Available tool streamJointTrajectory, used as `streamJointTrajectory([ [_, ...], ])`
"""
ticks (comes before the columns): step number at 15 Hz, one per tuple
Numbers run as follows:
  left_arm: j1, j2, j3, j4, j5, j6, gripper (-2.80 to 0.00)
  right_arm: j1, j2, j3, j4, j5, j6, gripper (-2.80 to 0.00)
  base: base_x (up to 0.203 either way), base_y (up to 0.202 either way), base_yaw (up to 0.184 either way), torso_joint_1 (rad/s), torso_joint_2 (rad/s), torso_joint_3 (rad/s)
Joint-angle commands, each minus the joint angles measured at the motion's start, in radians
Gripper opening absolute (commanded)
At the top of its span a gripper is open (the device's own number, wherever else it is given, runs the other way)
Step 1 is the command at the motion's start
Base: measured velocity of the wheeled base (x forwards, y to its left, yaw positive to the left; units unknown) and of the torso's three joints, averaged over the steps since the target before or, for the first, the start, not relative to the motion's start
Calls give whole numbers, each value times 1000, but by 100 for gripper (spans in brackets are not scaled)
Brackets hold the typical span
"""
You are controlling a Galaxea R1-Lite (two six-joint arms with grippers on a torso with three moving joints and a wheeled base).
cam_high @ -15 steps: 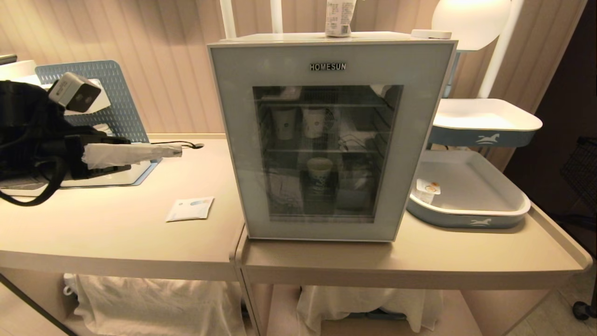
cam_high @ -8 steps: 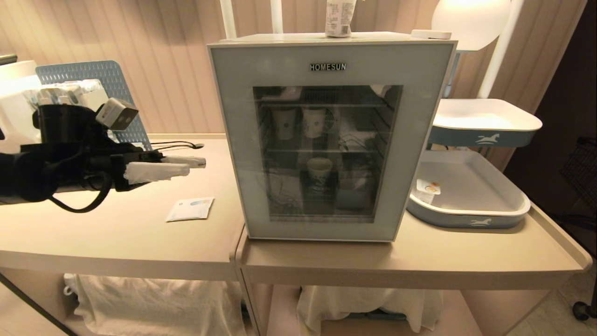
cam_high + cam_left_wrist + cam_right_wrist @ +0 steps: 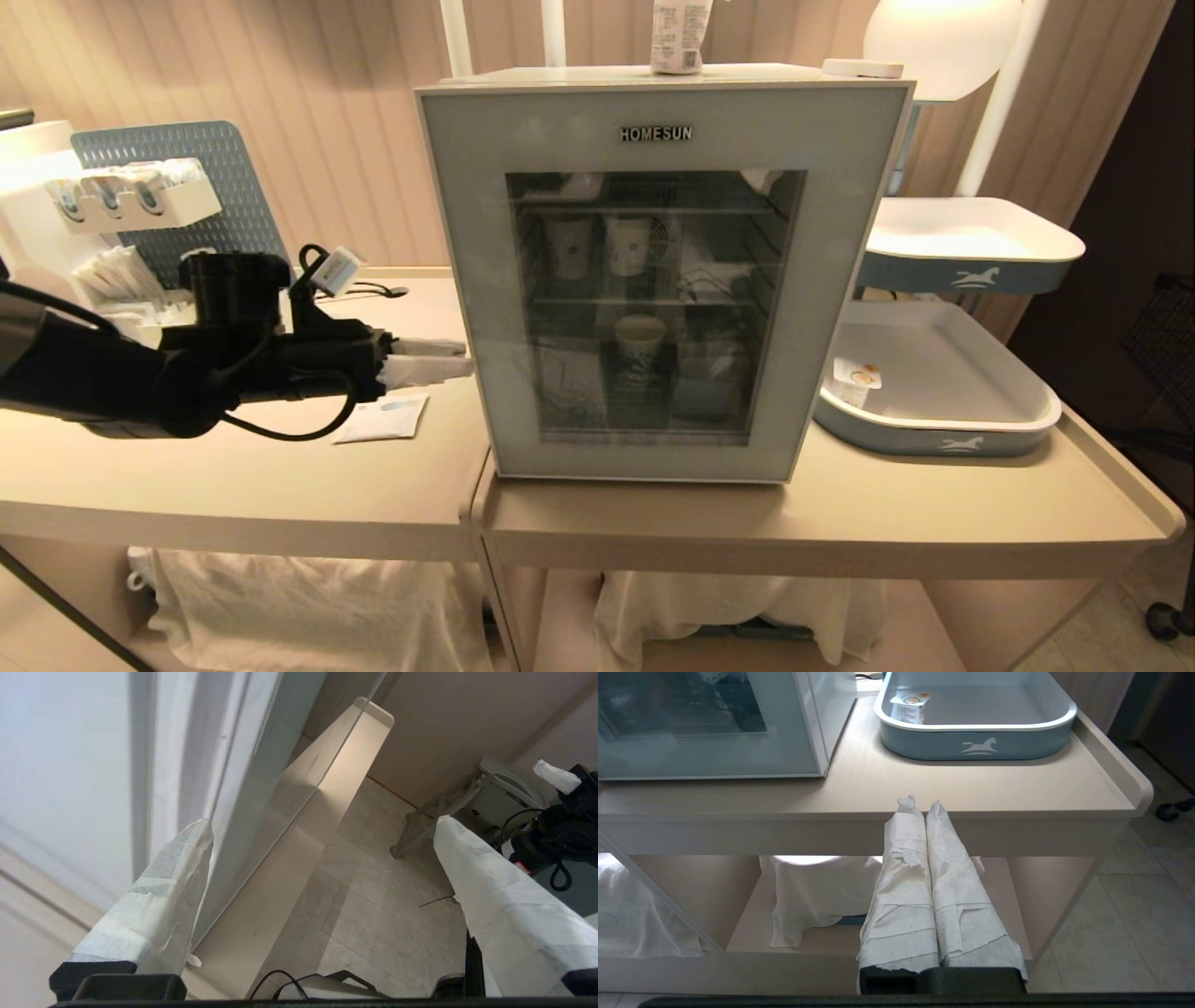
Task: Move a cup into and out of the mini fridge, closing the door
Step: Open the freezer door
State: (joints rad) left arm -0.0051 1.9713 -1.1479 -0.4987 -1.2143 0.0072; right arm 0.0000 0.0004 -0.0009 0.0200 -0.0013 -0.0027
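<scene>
Left gripper (image 3: 459, 359) spread wide, taped fingers (image 3: 154, 910) level at the left edge of the door (image 3: 653, 280), one finger at the seam between door and cabinet. Door shut on the mini fridge (image 3: 672, 79); stiff, framed glass, likely held by a seal, so best taken by hooking the free edge rather than pressing the glass. Cup (image 3: 680, 35) upright on the fridge top, only partly in view; probably light, thin-walled, easily crushed, foil rim delicate, so best gripped gently round the tapered body. Right gripper (image 3: 924, 812) pressed together, empty, parked below the table (image 3: 971, 798) edge.
</scene>
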Motion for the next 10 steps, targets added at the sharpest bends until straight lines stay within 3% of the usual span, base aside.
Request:
streamJointTrajectory([
  [1, -18, 25, 26, -113, 4, -39, 0, 0, 1, -1, 0, 0, 0, -280, 0, 0, 0, 0, 0, 0],
  [5, -58, 120, 85, -675, 225, -298, 0, 0, 1, 1, 0, 0, 0, -280, 0, 0, 0, 0, 0, 0],
  [6, -65, 147, 97, -816, 243, -416, 0, 1, 3, 0, 0, 0, 0, -280, 0, 0, 0, 0, 0, 0],
  [7, -69, 156, 105, -874, 238, -525, 0, 1, 1, 1, 0, 0, 0, -280, 0, 0, 0, 0, 0, 0],
  [8, -71, 156, 113, -907, 204, -585, 0, 0, 1, -1, 0, 0, 0, -280, 0, 0, 0, 0, 0, 0],
  [10, -69, 144, 119, -901, 172, -596, 0, 0, 1, 0, 0, 0, 0, -280, 0, 0, 0, 0, 0, 0],
])
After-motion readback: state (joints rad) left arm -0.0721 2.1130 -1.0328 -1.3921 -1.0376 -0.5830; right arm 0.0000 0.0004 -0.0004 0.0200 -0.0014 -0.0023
